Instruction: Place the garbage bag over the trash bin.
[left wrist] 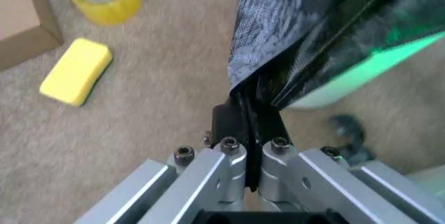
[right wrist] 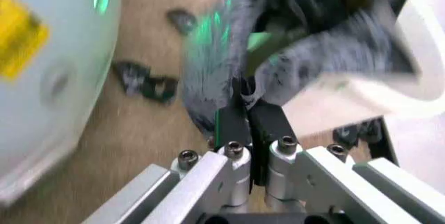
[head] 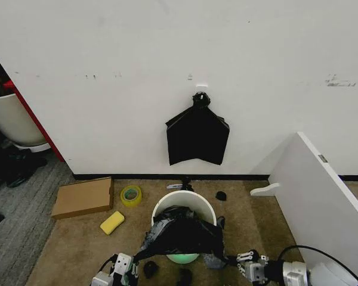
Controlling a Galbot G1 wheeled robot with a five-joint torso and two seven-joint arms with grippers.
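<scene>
The trash bin (head: 184,202) was seen standing on the carpet just before the wall, and the garbage bag (head: 182,233) was held stretched across its near side, between the two grippers. The near part of the rim was covered by the black film, while the far arc of the rim was left bare and white; the task was therefore judged to be roughly half done, with the bag yet to be drawn over the far edge and settled around the mouth.

The left gripper (left wrist: 248,130) was shown clamped on a gathered fold of the bag, its fingers pressed together with only the film between them. The right gripper (right wrist: 249,125) was likewise closed on the opposite edge of the bag, with no gap visible between its pads.

A yellow sponge (head: 112,222), a roll of tape (head: 130,195) and a cardboard box (head: 83,197) were lying to the left of the bin, apart from it.
</scene>
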